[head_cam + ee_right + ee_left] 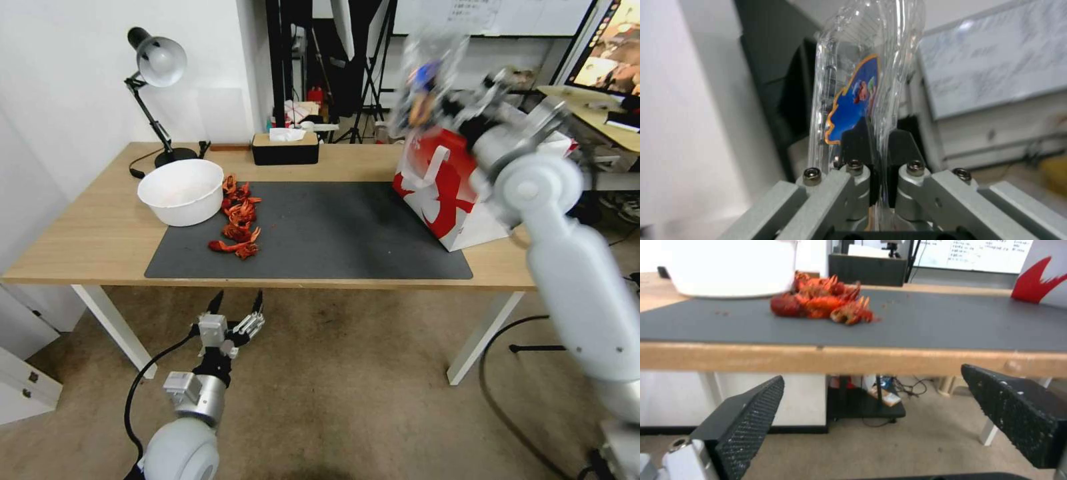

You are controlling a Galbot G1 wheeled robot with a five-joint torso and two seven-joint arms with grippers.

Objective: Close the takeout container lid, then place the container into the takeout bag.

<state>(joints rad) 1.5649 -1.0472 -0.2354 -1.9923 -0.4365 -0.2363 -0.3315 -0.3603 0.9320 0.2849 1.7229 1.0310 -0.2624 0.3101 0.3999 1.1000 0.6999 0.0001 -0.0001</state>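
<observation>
Nearest to you, the left pincer hangs parked below the front edge of the counter, its two black fingers spread wide with nothing between them. From its wrist view you look across the dark mat at a heap of red crayfish shells lying just beside the white bowl.

Farther out on your right, the right arm is raised, and the right pincer is pressed together on a thin edge of the takeout container. You see the clear clamshell standing on end above the pincer, its two halves close together and a blue sticker showing through the plastic. In the head view it is held in the air above the takeout bag, which stands tilted at the far right of the mat, with its mouth hidden behind the arm.

Your risks, as I judge them:
- The grip is on flimsy plastic only; the shell could flex and slip out.
- You cannot tell whether the lid has latched, so the halves could spring apart.
- The bag leans and its handles stand near the opening; the container could catch on a strap or the rim and tip the bag.
</observation>
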